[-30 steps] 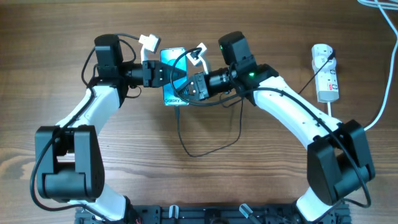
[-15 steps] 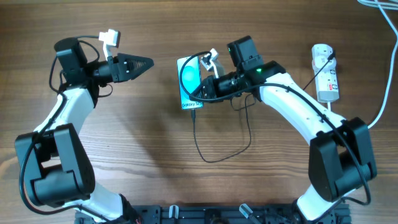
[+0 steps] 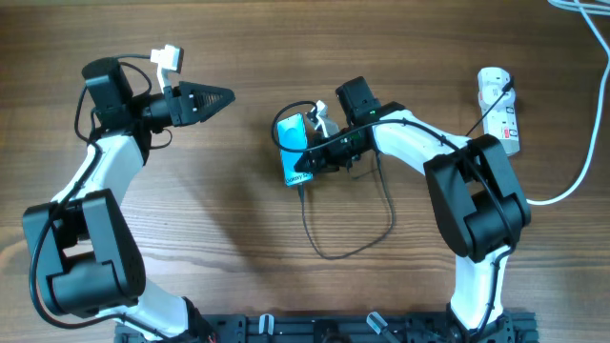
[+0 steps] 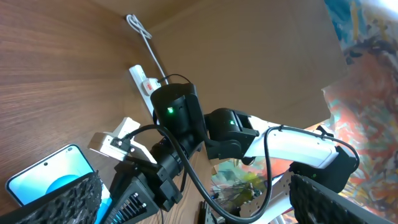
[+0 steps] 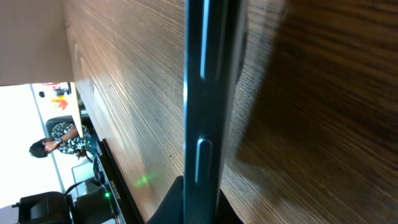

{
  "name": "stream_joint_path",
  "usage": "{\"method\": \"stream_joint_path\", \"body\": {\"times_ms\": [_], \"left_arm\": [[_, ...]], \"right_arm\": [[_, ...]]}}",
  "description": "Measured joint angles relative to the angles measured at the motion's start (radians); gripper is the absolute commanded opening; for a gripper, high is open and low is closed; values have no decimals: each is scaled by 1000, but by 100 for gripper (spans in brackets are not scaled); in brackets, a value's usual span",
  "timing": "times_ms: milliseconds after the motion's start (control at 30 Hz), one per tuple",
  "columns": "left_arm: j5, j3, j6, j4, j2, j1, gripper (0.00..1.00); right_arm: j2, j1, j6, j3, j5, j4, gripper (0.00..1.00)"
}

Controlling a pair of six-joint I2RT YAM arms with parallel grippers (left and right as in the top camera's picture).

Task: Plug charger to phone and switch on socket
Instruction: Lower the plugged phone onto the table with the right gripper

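The phone (image 3: 293, 145) with its teal-blue screen sits mid-table, and my right gripper (image 3: 311, 154) is shut on its right edge. In the right wrist view the phone (image 5: 208, 87) shows edge-on, standing over the wood, gripped between the dark fingers (image 5: 186, 202). The charger (image 3: 335, 253) loops down from the phone's lower end, where its tip meets the edge. My left gripper (image 3: 217, 96) stands open and empty, well left of the phone. Its wrist view shows the phone (image 4: 43, 180), wide-apart fingers (image 4: 62, 205) and the socket (image 4: 144, 79). The white socket (image 3: 499, 112) lies far right.
A thick white cord (image 3: 583, 143) runs from the socket area along the table's right edge. The right arm (image 3: 419, 152) arches over the wood between phone and socket. Bare wooden table (image 3: 210, 219) lies between the two arms.
My left gripper opened, let go of the phone and drew back to the left. The right gripper carried the phone a little right and down, and the cable loop followed.
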State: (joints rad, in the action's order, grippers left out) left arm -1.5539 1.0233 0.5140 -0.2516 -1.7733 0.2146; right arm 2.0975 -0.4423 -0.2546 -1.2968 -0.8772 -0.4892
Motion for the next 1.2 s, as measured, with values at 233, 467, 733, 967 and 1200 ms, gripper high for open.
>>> {"method": "stream_joint_path", "body": {"times_ms": [233, 467, 733, 967, 1200], "left_arm": [[0, 0, 0, 0, 0, 0, 100], [0, 0, 0, 0, 0, 0, 100], [0, 0, 0, 0, 0, 0, 100], [0, 0, 0, 0, 0, 0, 100], [0, 0, 0, 0, 0, 0, 100]], "right_arm": [[0, -34, -54, 0, 90, 50, 4], [0, -42, -85, 0, 120, 49, 5], [0, -46, -93, 0, 127, 49, 12], [0, -46, -116, 0, 139, 50, 20], [0, -46, -119, 0, 146, 49, 34]]}}
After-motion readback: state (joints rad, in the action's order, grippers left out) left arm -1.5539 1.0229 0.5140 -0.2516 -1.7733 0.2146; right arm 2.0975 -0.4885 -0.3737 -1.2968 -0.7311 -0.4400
